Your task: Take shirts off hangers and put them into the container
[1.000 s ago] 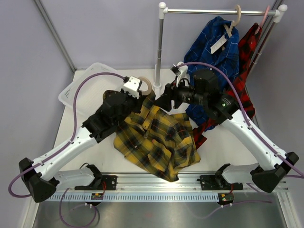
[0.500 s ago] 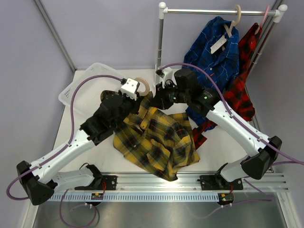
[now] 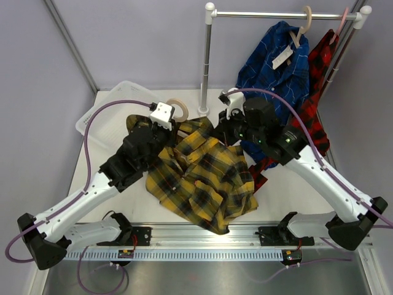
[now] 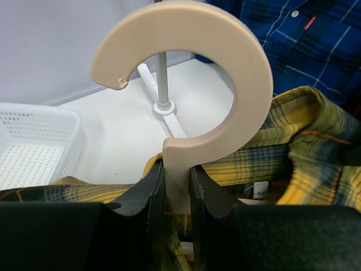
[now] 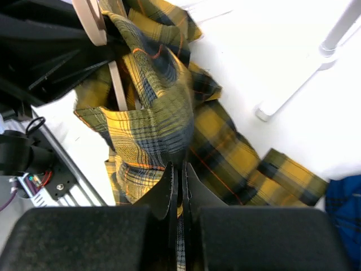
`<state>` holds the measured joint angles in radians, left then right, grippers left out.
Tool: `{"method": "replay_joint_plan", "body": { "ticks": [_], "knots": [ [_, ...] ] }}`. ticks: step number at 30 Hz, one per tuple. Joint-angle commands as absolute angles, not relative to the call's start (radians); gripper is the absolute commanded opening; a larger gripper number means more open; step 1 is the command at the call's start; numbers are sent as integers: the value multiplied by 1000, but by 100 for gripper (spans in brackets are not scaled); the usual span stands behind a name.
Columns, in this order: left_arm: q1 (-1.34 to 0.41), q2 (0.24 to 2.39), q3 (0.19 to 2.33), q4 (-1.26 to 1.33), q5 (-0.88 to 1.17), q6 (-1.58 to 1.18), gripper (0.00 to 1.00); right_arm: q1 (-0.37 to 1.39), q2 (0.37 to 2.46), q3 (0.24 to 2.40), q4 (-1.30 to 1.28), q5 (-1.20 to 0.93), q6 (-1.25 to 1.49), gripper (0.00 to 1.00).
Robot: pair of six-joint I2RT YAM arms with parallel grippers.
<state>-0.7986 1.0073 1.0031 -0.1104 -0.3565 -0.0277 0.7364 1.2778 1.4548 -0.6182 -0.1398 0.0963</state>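
The yellow-and-black shirt [image 3: 202, 178] is held up over the table, still on its beige hanger [image 3: 178, 110]. My left gripper [image 3: 167, 125] is shut on the hanger's neck [image 4: 177, 169], just below the round hook [image 4: 225, 68]. My right gripper [image 5: 179, 175] is shut on a fold of the yellow shirt [image 5: 163, 107], close beside the hanger [image 5: 93, 20]. The blue shirt [image 3: 276, 67] and the red-and-black shirt [image 3: 316, 92] hang on the rack from a beige hanger [image 3: 304, 21] and a pinkish hanger [image 3: 341, 24]. The white container [image 3: 104, 117] sits at the back left, behind my left arm.
The white-and-steel rack [image 3: 209, 55] stands at the back, and its foot [image 5: 293, 84] rests on the table just beyond the yellow shirt. Part of the basket [image 4: 28, 147] shows at the left of the left wrist view. Purple cables loop over both arms.
My right gripper has closed on the yellow shirt's fabric beside the hanger and drawn it back to the right. The left arm with the hanger has shifted slightly left.
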Motion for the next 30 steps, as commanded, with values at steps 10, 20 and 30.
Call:
{"method": "replay_joint_plan", "body": {
  "ticks": [10,20,30],
  "knots": [
    [-747,942,989,-8,-394,32,0,592,1147,1443,-805,175,60,28],
    [-747,1023,1045,-77,-431,-57,0,765,1187,1535,-776,156,162,59],
    [-747,1042,1057,-114,-612,-127,0,1107,1420,1682,-807,497,319,66]
  ]
}}
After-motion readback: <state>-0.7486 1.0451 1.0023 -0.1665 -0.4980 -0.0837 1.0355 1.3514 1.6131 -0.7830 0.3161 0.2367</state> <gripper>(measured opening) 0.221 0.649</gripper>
